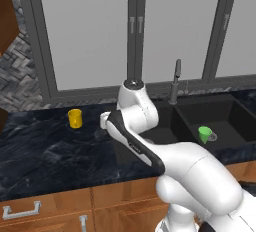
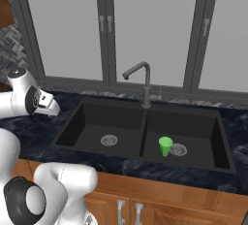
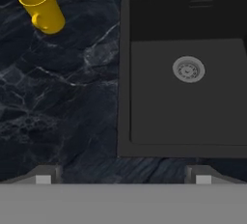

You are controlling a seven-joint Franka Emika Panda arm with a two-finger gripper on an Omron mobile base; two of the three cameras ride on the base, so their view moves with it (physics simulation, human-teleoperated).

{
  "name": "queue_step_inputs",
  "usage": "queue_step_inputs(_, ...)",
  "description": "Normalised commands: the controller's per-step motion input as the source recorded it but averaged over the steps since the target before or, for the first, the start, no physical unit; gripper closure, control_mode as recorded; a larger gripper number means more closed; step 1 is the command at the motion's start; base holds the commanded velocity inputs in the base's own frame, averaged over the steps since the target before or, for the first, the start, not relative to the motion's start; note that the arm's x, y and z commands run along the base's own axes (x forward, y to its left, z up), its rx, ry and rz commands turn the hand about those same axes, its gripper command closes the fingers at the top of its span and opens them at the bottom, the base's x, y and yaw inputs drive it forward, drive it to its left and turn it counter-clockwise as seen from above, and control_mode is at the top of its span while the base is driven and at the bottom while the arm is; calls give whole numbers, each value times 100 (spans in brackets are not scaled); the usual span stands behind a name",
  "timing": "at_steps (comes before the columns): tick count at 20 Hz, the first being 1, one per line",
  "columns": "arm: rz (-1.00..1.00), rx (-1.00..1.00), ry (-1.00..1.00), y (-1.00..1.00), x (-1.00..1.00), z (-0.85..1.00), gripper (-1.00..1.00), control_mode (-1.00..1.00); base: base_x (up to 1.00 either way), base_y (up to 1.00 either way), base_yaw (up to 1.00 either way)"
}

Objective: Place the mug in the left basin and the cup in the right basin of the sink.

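The yellow mug (image 1: 75, 118) stands upright on the dark marble counter, left of the sink (image 2: 145, 122). In the hand view the mug (image 3: 42, 7) is at the upper left, well away from my gripper (image 3: 124, 175), which is open and holds nothing. My gripper hangs over the counter's edge beside the left basin (image 3: 159, 97), whose silver drain (image 3: 188, 69) shows. The green cup (image 2: 165, 146) stands upright in the right basin (image 2: 198, 132), next to that basin's drain. In the left base view the cup (image 1: 204, 134) is right of my arm.
A slim dark grey faucet (image 2: 145, 86) rises behind the ridge between the basins. Tall grey window frames (image 2: 109, 30) run along the back wall. Wooden cabinet fronts (image 1: 50, 208) with handles lie below the black marble counter (image 1: 40, 146).
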Motion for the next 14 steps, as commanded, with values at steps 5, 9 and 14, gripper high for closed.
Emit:
queue_step_inputs(5,0,0,0,39,15,4,-100,-100,0,0,0)
queue_step_inputs(9,0,0,0,39,24,6,-100,-100,0,0,0)
queue_step_inputs(14,0,0,1,35,23,7,-100,-100,0,0,0)
